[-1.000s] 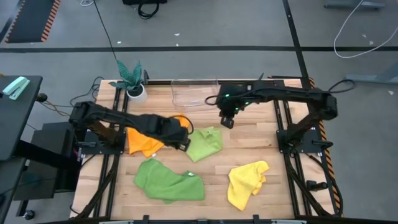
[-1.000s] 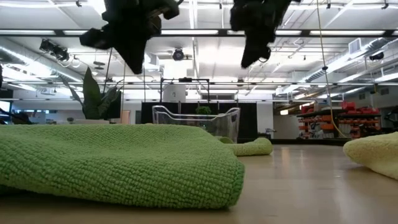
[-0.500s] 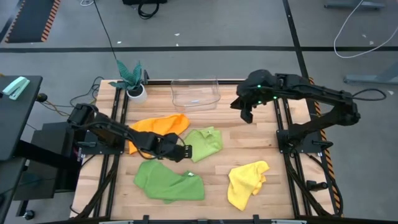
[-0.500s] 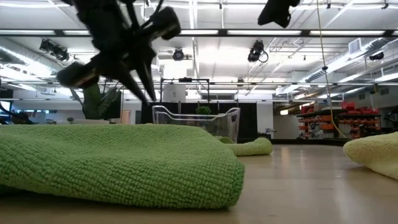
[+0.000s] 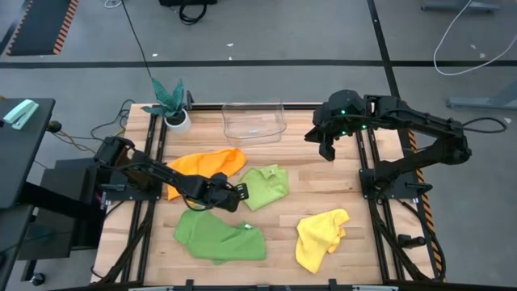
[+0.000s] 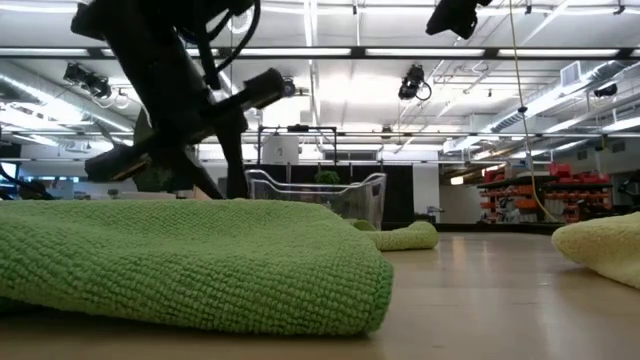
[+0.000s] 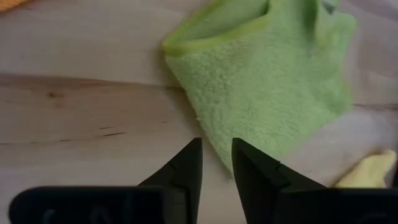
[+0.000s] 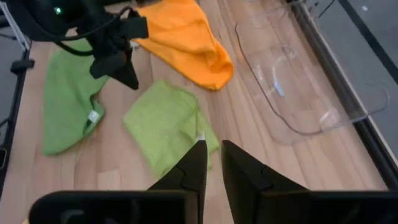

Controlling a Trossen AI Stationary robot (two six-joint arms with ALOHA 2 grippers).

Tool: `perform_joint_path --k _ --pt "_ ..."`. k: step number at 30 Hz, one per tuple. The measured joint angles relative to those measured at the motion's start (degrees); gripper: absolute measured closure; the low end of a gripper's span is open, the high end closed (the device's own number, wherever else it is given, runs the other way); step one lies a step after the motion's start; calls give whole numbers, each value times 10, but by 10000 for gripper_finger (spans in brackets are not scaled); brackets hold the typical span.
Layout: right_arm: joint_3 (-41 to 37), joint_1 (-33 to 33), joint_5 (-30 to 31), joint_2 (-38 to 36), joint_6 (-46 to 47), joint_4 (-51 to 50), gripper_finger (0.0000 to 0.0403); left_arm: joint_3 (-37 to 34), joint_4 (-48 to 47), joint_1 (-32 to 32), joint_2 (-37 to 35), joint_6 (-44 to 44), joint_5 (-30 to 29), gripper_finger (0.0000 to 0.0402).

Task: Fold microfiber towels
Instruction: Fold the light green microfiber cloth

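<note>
Dropped lower toward the table since a second ago: left gripper (image 5: pixel 240 194), fingers slightly apart, empty, just left of lime cloth (image 5: pixel 266 185) at centre frame.
Right gripper (image 5: pixel 326 150) raised upper right, fingers narrowly apart, empty. Orange cloth (image 5: pixel 203 166) left of centre, dark green cloth (image 5: pixel 218 235) lower left, yellow cloth (image 5: pixel 320 237) lower right.

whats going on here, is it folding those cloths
Not mid-fold right now. The left gripper is low over the table beside the light lime green towel, jaws slightly apart, holding nothing. The right gripper hangs empty near the clear bin. The orange, darker green and yellow towels lie rumpled and untouched.
</note>
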Motion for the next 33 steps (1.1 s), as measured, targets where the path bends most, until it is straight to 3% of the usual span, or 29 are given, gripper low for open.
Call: perform_joint_path --k 7,12,24,33 --pt "0 0 0 -1 0 -1 348 0 34 -2 49 -30 43 289" --pt "0 0 0 0 0 0 348 1 113 2 69 -13 42 275" --pt "0 0 -4 0 9 0 348 -1 152 4 74 -10 38 227" --pt "0 0 -4 0 4 1 347 0 200 4 76 7 23 223"
